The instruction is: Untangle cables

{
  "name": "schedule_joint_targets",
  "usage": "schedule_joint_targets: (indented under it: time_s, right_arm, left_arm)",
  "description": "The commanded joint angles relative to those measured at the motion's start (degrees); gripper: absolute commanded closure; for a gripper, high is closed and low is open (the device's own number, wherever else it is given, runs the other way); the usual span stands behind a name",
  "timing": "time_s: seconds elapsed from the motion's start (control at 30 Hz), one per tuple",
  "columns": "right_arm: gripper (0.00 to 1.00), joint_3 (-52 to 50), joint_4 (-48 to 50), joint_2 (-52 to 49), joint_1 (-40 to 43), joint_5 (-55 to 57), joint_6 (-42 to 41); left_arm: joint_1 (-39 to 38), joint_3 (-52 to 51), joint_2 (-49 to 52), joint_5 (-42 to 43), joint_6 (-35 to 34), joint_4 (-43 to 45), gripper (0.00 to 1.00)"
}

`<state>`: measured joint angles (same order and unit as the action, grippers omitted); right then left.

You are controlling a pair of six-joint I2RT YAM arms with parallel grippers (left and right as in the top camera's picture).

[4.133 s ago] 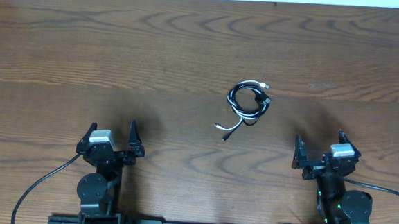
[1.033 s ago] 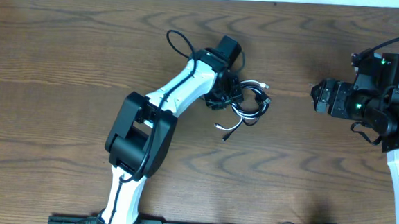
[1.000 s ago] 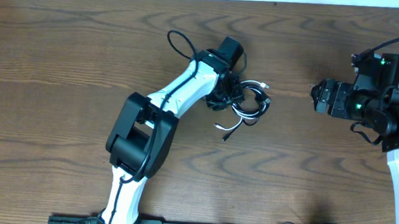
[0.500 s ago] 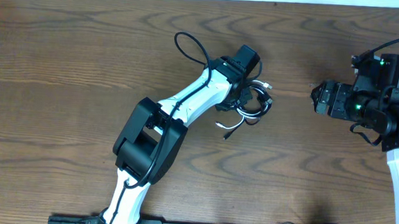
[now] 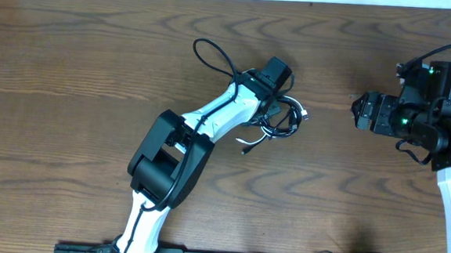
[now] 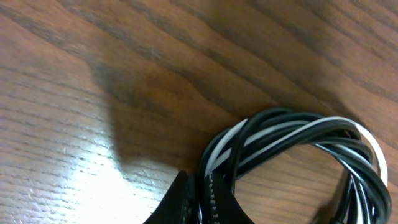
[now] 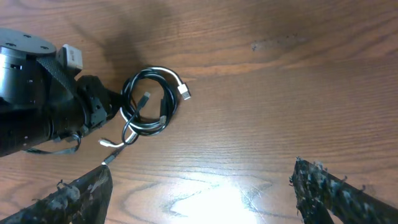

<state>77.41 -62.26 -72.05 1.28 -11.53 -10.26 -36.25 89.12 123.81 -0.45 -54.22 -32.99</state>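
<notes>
Newly closed left tool (image 5: 267, 113) pinches cables (image 5: 289, 121), tail pointing lower-left.

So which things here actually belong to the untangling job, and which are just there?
Part of the job:
- cables, a black-and-white coil
- left gripper, shut on the coil's edge
- right gripper, open, apart from the coil

Not part of it:
- the left arm's own black wire loop
- wooden table

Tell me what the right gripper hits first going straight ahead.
Likely the cables, white plug first, with the left gripper clamped on them beyond; the right gripper might pass above, height unclear.
</notes>
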Motion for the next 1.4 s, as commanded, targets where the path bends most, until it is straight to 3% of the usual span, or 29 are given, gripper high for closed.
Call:
schedule_joint_targets:
  time_s: [0.0, 0.23, 0.27, 0.33, 0.4, 0.47, 0.53, 0.63, 0.7, 0.73, 0.77, 0.8, 0.87, 0.93, 1.03, 1.07, 1.17, 1.27, 1.37]
  right_arm:
    - [0.11, 0.5, -0.2, -0.3, 0.1, 0.5, -0.7]
    - [0.11, 0.5, -0.3, -0.3, 0.1, 0.5, -0.7]
    - [0.11, 0.5, -0.4, -0.3, 0.1, 0.5, -0.7]
    - [0.11, 0.4, -0.5, -0.3, 0.1, 0.5, -0.7]
    - [0.11, 0.4, -0.6, -0.3, 0.1, 0.5, -0.7]
    - [0.10, 0.4, -0.8, -0.3, 0.1, 0.5, -0.7]
    - [0.10, 0.4, -0.8, -0.3, 0.1, 0.5, -0.7]
    - [0.10, 0.4, -0.8, -0.3, 0.1, 0.5, -0.7]
    - [0.14, 0.4, -0.8, -0.3, 0.1, 0.5, -0.7]
    - [0.26, 0.4, -0.7, -0.3, 0.1, 0.4, -0.7]
    - [0.31, 0.4, -0.5, -0.3, 0.1, 0.4, -1.1]
    - [0.36, 0.4, -0.4, -0.3, 0.1, 0.4, -1.8]
    - [0.33, 0.4, 0.6, -0.7, 0.1, -2.1, -1.9]
    - [0.35, 0.4, 2.7, -1.9, 0.1, -7.8, -1.9]
    - [0.69, 0.4, 6.6, -5.5, 0.1, -17.8, -1.9]
    - [0.71, 0.4, 7.4, -6.4, 0.1, -19.8, -1.9]
    - [0.71, 0.4, 10.6, -11.9, 0.0, -29.6, -1.6]
    - [0.60, 0.4, 13.4, -16.1, -1.6, -39.3, 2.6]
    - [0.52, 0.4, 14.8, -19.4, -4.2, -41.6, 3.4]
  left_arm:
    - [-0.1, -2.7, 0.6, -3.3, -0.1, 0.0, 0.92]
    - [-1.9, -4.3, 0.6, -3.3, -0.1, 2.6, 0.83]
    - [-2.5, -4.3, 0.6, -3.3, -0.1, 3.3, 0.76]
    - [-3.1, -4.3, 0.6, -4.1, -0.1, 3.8, 0.73]
    - [-3.8, -4.3, 0.6, -6.8, -0.1, 4.2, 0.73]
    - [-4.2, -4.3, 0.6, -8.9, -0.1, 4.2, 0.92]
    - [-4.3, -4.3, 0.6, -9.5, 0.7, 4.7, 0.92]
    - [-3.8, -3.8, -1.7, -9.5, 7.1, 6.1, 0.93]
    - [-3.5, -3.7, -5.1, -9.2, 9.7, 6.0, 0.93]
    - [-3.3, -3.7, -8.1, -9.2, 10.2, 5.1, 0.93]
    - [-3.1, -3.7, -10.6, -8.2, 10.4, 4.2, 0.93]
    - [-2.8, -3.7, -13.5, -5.0, 11.7, 3.2, 0.93]
    - [-1.4, -3.7, -20.7, 6.8, 17.0, 3.3, 0.93]
    - [0.2, -3.7, -25.3, 13.4, 18.1, 3.3, 0.93]
    - [3.1, -3.7, -29.6, 22.8, 18.4, 3.3, 0.92]
    - [3.7, -3.7, -30.0, 24.1, 18.4, 3.3, 0.93]
    - [7.0, -3.7, -30.3, 32.3, 18.1, 3.3, 0.93]
    - [10.1, -3.7, -30.3, 39.5, 15.9, 3.8, 0.93]
    - [12.6, -3.7, -30.3, 42.6, 12.4, 4.2, 0.92]
